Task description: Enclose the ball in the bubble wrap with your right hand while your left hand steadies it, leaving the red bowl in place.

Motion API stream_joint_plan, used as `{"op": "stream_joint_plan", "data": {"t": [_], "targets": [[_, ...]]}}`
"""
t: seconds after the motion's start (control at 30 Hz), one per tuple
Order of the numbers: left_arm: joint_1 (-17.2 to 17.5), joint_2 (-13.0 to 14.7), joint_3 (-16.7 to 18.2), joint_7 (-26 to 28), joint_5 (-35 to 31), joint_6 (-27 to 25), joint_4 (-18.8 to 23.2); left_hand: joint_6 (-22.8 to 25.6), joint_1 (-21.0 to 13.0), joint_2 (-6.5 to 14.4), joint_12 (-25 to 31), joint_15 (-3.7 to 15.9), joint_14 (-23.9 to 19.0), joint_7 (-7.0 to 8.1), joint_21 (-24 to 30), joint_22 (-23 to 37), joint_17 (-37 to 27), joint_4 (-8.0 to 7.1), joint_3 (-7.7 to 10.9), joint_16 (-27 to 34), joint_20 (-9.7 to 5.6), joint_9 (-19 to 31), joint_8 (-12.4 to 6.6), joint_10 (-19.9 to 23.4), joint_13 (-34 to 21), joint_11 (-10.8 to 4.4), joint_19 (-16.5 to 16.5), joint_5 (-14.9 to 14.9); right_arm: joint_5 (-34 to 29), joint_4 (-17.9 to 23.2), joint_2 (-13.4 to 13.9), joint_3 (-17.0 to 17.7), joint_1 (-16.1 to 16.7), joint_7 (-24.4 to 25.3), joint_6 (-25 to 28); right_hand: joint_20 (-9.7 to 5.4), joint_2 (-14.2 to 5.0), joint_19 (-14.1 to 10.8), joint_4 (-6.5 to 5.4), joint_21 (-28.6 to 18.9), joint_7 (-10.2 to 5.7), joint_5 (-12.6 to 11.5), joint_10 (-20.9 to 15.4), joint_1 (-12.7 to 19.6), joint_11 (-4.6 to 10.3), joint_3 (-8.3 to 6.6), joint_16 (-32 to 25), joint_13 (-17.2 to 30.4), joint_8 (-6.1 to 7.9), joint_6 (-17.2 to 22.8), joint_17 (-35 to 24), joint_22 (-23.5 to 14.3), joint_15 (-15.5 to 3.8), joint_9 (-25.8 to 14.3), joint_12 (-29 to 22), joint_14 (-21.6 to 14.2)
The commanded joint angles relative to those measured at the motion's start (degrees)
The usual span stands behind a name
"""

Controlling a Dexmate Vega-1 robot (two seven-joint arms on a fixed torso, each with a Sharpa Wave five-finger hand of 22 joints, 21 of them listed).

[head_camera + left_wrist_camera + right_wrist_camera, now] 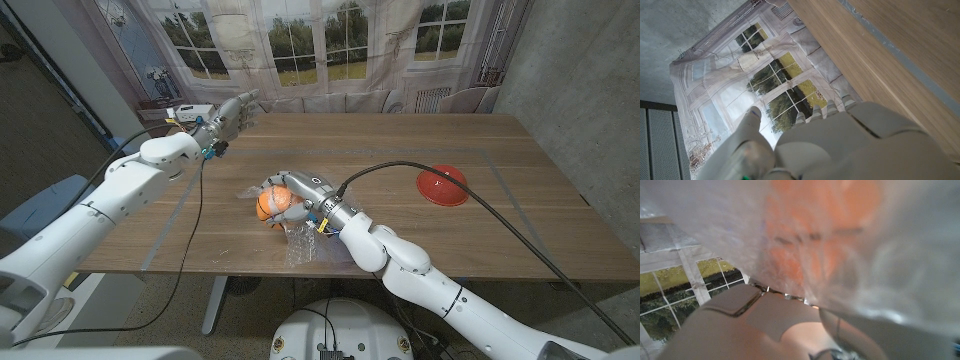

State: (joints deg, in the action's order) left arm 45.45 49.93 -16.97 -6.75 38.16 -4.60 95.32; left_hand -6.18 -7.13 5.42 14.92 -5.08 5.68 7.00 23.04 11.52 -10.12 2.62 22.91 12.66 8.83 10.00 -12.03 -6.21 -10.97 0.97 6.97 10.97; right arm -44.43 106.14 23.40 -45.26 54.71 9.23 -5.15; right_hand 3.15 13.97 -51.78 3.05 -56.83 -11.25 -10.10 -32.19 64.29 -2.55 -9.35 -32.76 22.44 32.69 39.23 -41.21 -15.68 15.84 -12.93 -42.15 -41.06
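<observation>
Now the right hand point(292, 190) sits over the middle of the worktop point(500, 200), its fingers curled over the orange ball point(271, 203) and the clear bubble wrap point(300, 240) that lies around and under it. From the head view the hand plainly grips the wrap against the ball; how tightly the fingers close cannot be told. Seen from the right wrist, the wrap point(890, 255) hangs blurred and pale right in front of the lens, with the ball point(810, 235) showing through it as an orange smear, and the palm of the hand point(755, 325) lies just beneath. Part of the wrap trails off toward the near edge of the worktop beside the right forearm. A black cable point(470, 195) runs from that wrist across the worktop toward the right. The left hand point(225, 115) is well apart from the ball, raised near the far left corner of the worktop, fingers spread and holding nothing; in the left wrist view its pale palm point(850, 145) shows with the fingers reaching toward the printed window backdrop point(740, 75). The red bowl point(442, 185) stands on the right side of the worktop, well clear of both hands.
</observation>
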Motion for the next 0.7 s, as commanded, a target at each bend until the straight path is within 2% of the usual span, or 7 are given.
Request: {"op": "stream_joint_plan", "data": {"t": [0.03,0.1,0.17,0.27,0.4,0.53,0.7], "targets": [[-1.68,-2.90,0.25,0.20,-3.18,7.85,-3.48,15.91,-4.44,1.40,3.25,2.52,-14.20,-2.77,2.47,-0.14,0.00,3.18,3.26,1.35,-2.43,0.16,-1.98,14.66,-0.09,-0.13,-8.62,-0.84,8.73,-2.21,1.21,4.40,-3.36,0.63,-12.21,-15.96,-22.30,-3.18,5.45,-0.67,12.14,-0.09,-12.91,22.09,0.64,-6.11,0.19,0.56,-0.15,12.91,-0.38,-0.18,-28.41,-0.09,-0.41,-22.97],[-3.21,-3.90,-0.03,-4.02,-1.42,9.57,-6.17,21.41,-5.71,2.60,4.36,2.81,-19.52,-4.92,3.20,-0.13,0.00,3.74,4.97,1.86,-2.65,0.24,-2.37,20.78,-0.08,0.69,-11.11,-0.88,9.19,-3.10,0.88,4.66,-4.16,0.73,-13.91,-15.96,-22.31,-2.96,5.42,-0.86,12.16,-0.09,-12.87,22.07,0.86,-6.13,0.34,0.73,-0.21,12.79,-0.52,-0.17,-28.40,-0.09,-0.49,-22.96],[-4.67,-4.73,-0.39,-8.07,0.43,10.53,-8.53,27.12,-7.51,4.22,4.95,2.71,-24.42,-7.22,4.08,-0.10,-0.07,3.95,7.80,2.12,-2.65,0.37,-2.77,26.10,-0.10,1.23,-13.80,-0.57,10.64,-4.03,0.43,4.97,-4.86,0.20,-15.41,-15.96,-22.32,-2.84,5.40,-0.99,12.19,-0.09,-12.91,22.06,0.64,-6.14,0.42,0.67,-0.23,12.79,-0.61,-0.16,-28.39,-0.08,-0.46,-22.95],[-7.00,-5.98,-1.10,-14.50,3.66,10.80,-12.10,31.40,-8.96,5.06,5.47,3.42,-28.59,-8.44,4.76,-0.06,-0.12,3.79,10.53,2.49,-2.26,0.45,-3.02,30.67,-0.15,1.44,-15.62,-0.28,13.22,-4.85,-0.11,5.41,-5.74,-1.83,-16.51,-15.96,-22.34,-2.59,5.38,-1.26,12.18,-0.08,-12.75,22.06,0.84,-6.17,0.60,0.71,-0.27,12.77,-0.81,-0.14,-28.39,-0.08,-0.42,-22.93],[-9.89,-7.88,-2.07,-21.76,7.31,10.52,-16.97,31.76,-9.47,5.26,5.18,2.89,-28.68,-9.47,4.80,-0.03,-0.14,3.65,11.58,2.10,-1.92,0.49,-2.70,31.05,-0.17,1.48,-15.67,-0.15,17.74,-6.27,-0.62,5.85,-7.13,-5.03,-18.62,-15.95,-22.40,-2.20,5.32,-1.59,12.15,-0.07,-12.55,22.03,0.73,-6.20,0.83,0.65,-0.31,12.74,-1.06,-0.11,-28.38,-0.07,-0.29,-22.91],[-12.06,-9.28,-2.90,-26.61,9.39,10.04,-20.55,30.08,-9.71,5.02,4.34,2.60,-26.66,-9.33,4.61,0.01,-0.17,3.29,12.54,0.79,-2.13,0.54,-1.46,30.35,-0.20,1.45,-15.12,-0.11,20.74,-7.30,-0.77,5.95,-8.62,-7.88,-20.85,-15.96,-22.39,-1.92,5.34,-1.86,12.20,-0.07,-12.58,22.07,0.82,-6.24,1.03,0.81,-0.36,12.69,-1.25,-0.09,-28.37,-0.07,-0.38,-22.85],[-15.72,-10.54,-4.68,-33.91,10.96,8.21,-25.08,28.99,-10.20,5.50,3.43,2.77,-24.24,-8.91,4.52,0.03,-0.11,2.93,13.87,-0.63,-2.22,0.60,-0.48,29.73,-0.20,0.43,-14.83,0.00,29.33,-9.01,-1.42,6.14,-10.65,-13.95,-22.17,-15.96,-22.40,-1.49,5.35,-2.17,12.40,-0.07,-12.36,22.13,0.91,-6.28,1.25,0.99,-0.41,12.65,-1.49,-0.07,-28.38,-0.07,-0.38,-22.77]]}}
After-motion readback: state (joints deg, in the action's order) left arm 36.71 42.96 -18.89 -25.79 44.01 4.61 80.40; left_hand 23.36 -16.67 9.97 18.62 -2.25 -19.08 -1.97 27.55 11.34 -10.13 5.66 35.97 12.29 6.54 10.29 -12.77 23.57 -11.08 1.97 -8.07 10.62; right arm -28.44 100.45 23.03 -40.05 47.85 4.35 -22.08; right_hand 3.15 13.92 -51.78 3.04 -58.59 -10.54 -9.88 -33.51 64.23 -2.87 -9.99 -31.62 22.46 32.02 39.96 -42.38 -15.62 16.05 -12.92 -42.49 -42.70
